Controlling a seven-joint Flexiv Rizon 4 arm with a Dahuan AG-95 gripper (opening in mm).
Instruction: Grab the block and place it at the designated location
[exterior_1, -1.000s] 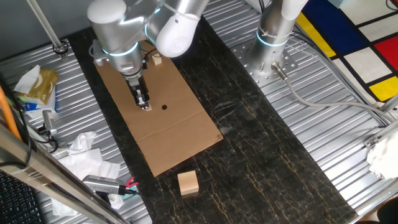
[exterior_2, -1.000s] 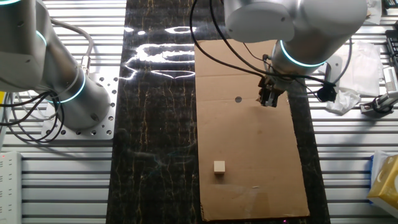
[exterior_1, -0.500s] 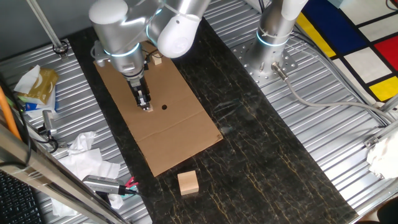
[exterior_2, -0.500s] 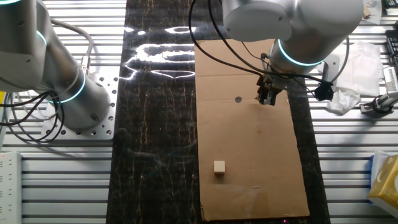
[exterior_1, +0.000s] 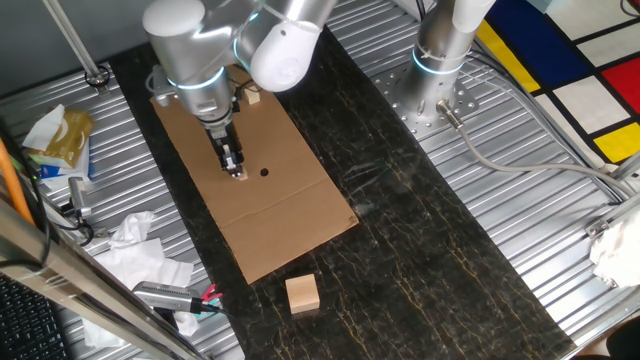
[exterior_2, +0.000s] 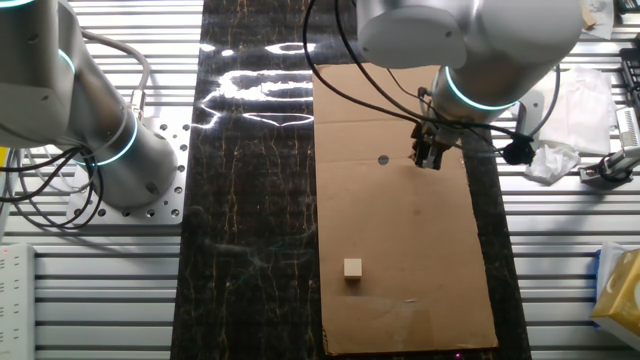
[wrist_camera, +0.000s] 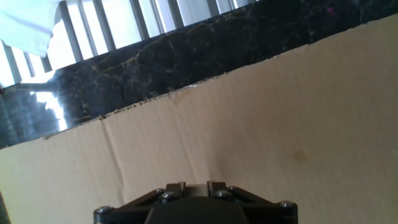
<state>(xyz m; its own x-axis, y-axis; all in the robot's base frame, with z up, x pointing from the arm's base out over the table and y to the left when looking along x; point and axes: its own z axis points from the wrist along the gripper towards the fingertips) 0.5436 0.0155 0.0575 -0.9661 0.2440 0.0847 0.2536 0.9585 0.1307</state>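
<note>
We are looking at what seems a robotics lab: a ribbed aluminium table (exterior_1: 520, 230), a second arm's bolted base (exterior_1: 432, 85), loose cables (exterior_2: 45, 205), and a cardboard sheet (exterior_1: 270, 215) on dark matting (exterior_1: 420, 280).

I have 3 views. One fixed view looks down steeply from high off one end of the table (exterior_1: 420, 270), taking in the whole cardboard sheet (exterior_1: 255, 190) and the arm's base (exterior_1: 440, 60). The other fixed view sits almost straight overhead on the opposite side (the scene appears turned around), with the same sheet (exterior_2: 400, 240) and one wooden cube shared. My hand view rides very close above the cardboard (wrist_camera: 249, 124), facing along the jaws toward its edge and the dark table strip (wrist_camera: 186, 50).
</note>
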